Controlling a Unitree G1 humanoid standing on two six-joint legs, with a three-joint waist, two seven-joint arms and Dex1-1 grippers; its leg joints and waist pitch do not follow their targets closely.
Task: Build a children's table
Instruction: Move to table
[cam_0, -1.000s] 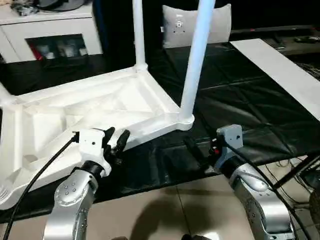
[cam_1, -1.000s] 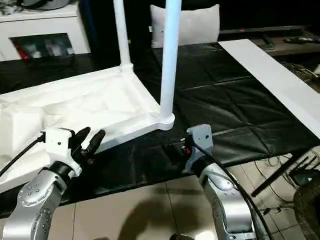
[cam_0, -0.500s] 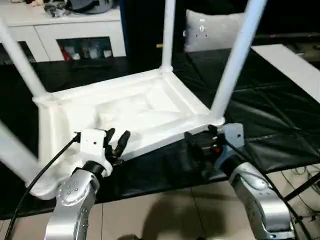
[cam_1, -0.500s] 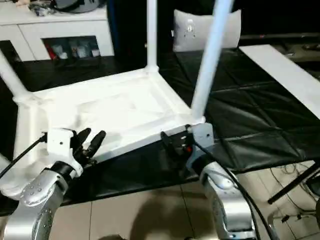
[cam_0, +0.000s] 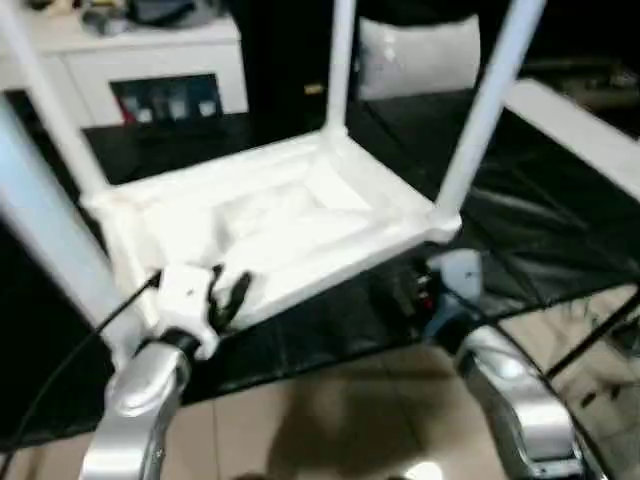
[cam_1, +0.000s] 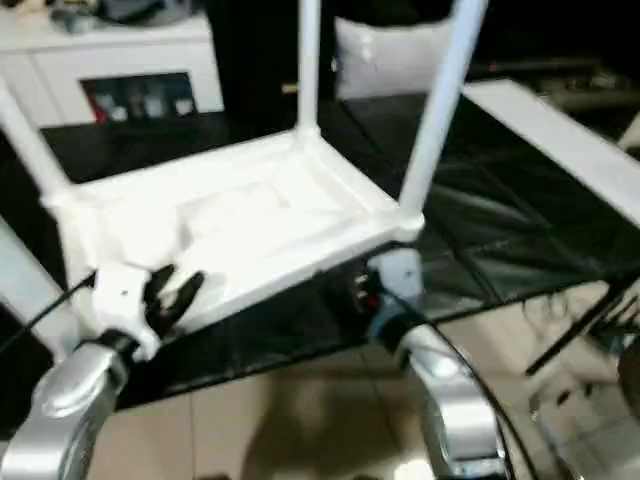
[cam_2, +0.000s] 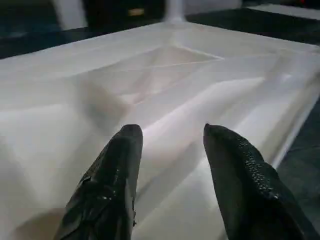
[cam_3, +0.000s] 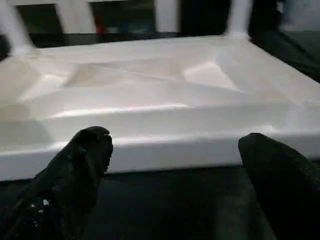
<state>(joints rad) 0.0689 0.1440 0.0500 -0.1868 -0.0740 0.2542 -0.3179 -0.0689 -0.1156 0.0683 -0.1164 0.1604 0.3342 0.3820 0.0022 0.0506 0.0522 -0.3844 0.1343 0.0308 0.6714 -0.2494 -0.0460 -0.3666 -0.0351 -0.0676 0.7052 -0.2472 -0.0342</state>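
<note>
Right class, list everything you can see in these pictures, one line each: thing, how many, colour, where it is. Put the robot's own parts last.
Children's table: one, white, upside down on the black surface, ribbed underside up.
Table legs: four, white, standing up from the corner sockets.
Black surface: one, black and padded, under the table.
Cabinet: one, white with glass doors, at the back on the robot's left.
Cushion: one, pale grey, at the back behind the table.
White board: one, white, at the black surface's edge on the robot's right.
Floor: beige tiles, in front of the black surface.
Left gripper: one, black fingers, open, over the table's near edge.
Right gripper: one, black fingers, wide open, facing the table's near edge.
</note>
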